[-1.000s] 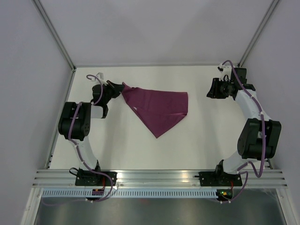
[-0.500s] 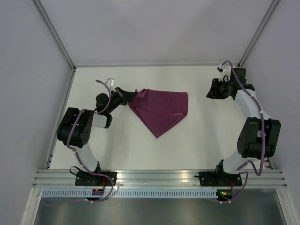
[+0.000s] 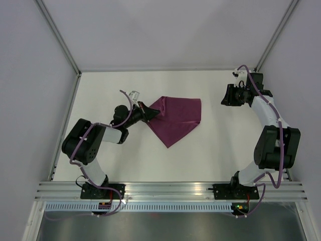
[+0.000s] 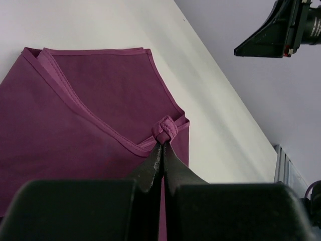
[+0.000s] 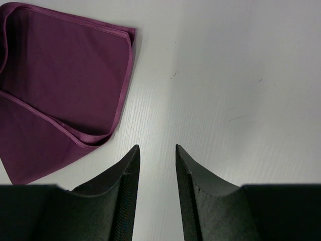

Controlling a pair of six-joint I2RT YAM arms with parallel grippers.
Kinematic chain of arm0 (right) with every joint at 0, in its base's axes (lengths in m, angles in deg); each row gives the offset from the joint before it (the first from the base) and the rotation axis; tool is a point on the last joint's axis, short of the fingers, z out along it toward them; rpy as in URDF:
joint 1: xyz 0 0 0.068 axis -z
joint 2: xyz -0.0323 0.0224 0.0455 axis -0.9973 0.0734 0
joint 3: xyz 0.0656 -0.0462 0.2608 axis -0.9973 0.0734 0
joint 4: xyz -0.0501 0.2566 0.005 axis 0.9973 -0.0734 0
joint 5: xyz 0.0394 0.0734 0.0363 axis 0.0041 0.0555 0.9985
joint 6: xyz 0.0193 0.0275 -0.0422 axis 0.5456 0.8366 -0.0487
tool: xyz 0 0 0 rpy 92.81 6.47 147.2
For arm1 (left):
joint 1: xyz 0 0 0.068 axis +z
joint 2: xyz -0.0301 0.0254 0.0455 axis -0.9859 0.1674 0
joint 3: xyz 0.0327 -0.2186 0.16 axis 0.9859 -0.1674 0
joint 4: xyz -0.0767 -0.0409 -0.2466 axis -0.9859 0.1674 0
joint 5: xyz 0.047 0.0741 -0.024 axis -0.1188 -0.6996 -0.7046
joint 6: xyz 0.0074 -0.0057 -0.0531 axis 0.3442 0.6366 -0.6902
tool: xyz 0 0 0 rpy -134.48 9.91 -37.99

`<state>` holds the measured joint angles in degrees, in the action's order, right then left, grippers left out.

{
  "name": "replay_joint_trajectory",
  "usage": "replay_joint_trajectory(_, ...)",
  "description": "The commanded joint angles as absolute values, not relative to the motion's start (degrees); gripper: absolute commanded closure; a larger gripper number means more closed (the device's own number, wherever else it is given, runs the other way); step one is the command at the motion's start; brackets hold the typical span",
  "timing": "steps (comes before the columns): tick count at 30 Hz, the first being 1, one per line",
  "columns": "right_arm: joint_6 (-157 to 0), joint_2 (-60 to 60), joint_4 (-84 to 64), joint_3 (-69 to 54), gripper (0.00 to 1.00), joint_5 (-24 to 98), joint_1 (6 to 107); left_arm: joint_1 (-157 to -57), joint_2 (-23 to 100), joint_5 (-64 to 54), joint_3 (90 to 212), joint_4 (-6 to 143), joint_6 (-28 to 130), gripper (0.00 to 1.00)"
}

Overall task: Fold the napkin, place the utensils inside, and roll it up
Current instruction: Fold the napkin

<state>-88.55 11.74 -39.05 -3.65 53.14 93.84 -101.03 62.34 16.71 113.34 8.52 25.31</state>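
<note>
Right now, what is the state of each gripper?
Left gripper: closed on a corner of the napkin.
Right gripper: open, holding nothing.

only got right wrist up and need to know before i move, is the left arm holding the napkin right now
Observer: Yes. In the left wrist view the left gripper is shut on a bunched corner of the napkin.
Operator: where is that corner
Observer: In the top view it is at the napkin's left edge, and the cloth's pointed end aims toward the arm bases.
Operator: any utensils around
Observer: None show in any of the three views.
</note>
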Motion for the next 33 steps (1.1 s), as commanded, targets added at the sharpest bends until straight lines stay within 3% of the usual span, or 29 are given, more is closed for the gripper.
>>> replay_joint_trajectory(1,-89.10,12.07,-39.15,-3.78,0.60,52.86,93.96,-102.77,62.46,17.12,112.92,7.27,30.70,0.98)
replay_joint_trajectory(33,-89.28,12.95,-38.97,-3.96,0.60,52.95,93.87,-113.23,64.66,18.62,110.64,18.88,42.83,0.98)
